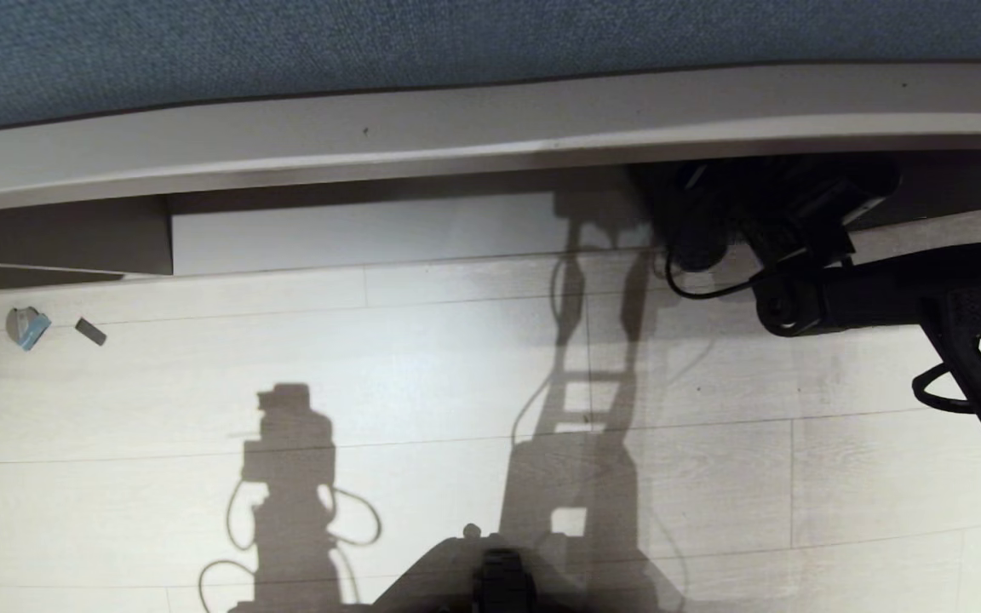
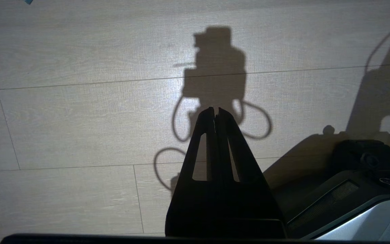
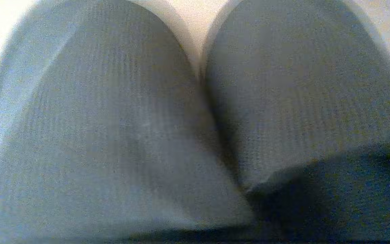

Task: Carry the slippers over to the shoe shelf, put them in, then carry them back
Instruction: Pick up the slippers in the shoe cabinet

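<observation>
From the head camera I look down on pale plank floor [image 1: 422, 375] in front of the taupe bench unit [image 1: 473, 128], whose top edge runs across the upper part of the view. Under it I see the shoe shelf [image 1: 363, 230], an open-fronted compartment with a pale base board. My right arm [image 1: 882, 294] comes in from the right and reaches to the shelf's right end, where its claw [image 1: 703, 226] sits in deep shadow under the bench edge. I can make out only a dark mass there, so I cannot pick out the slippers from this camera. Two small scraps [image 1: 39, 328] lie on the floor at far left, near the shelf's left end.

On the left wrist camera, the left claw [image 2: 216, 113] hangs over bare floor with its fingertips pressed together, empty. A corner of the robot's base [image 2: 357, 203] shows beside it.

On the right wrist camera, the slippers [image 3: 120, 128] fill nearly the whole view, side by side and touching along their inner edges, greyish-blue ribbed uppers facing the lens. The right claw's own fingers are hidden here; it is clenched, but what it grips, if anything, I cannot tell. A pale surface shows beyond the slippers' rounded ends.
</observation>
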Tool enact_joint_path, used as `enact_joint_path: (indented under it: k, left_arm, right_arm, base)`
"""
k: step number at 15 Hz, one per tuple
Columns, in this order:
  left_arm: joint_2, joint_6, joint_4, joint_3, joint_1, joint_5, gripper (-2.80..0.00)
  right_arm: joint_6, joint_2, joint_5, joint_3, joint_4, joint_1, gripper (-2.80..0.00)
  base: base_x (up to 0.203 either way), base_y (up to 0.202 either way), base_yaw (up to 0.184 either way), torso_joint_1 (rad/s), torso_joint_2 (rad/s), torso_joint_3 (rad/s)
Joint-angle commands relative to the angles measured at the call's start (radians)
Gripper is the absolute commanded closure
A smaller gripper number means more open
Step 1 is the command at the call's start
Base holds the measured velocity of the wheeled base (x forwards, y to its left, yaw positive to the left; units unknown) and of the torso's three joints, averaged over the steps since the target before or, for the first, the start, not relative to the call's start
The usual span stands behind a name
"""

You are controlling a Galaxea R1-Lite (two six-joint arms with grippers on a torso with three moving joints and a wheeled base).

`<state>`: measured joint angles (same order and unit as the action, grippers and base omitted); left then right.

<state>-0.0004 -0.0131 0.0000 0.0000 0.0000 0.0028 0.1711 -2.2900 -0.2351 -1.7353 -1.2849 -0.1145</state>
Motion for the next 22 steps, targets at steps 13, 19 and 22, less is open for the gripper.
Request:
enact_joint_path:
  k: [13,19,22]
  left_arm:
    - [0.0,-0.001,0.0,0.0,0.0,0.0,0.0]
    - [0.0,-0.001,0.0,0.0,0.0,0.0,0.0]
    - [0.0,-0.001,0.0,0.0,0.0,0.0,0.0]
  right_arm:
    - [0.003,0.338,0.019,0.639,-0.04,-0.026,0.0]
    - [0.009,0.561,0.092,1.055,-0.035,-0.062,0.0]
    - [0.008,0.669,0.145,1.254,-0.034,-0.089,0.0]
  base:
    - [0.0,0.0,0.0,0.0,0.0,0.0]
    - [0.0,0.0,0.0,0.0,0.0,0.0]
    - [0.0,0.0,0.0,0.0,0.0,0.0]
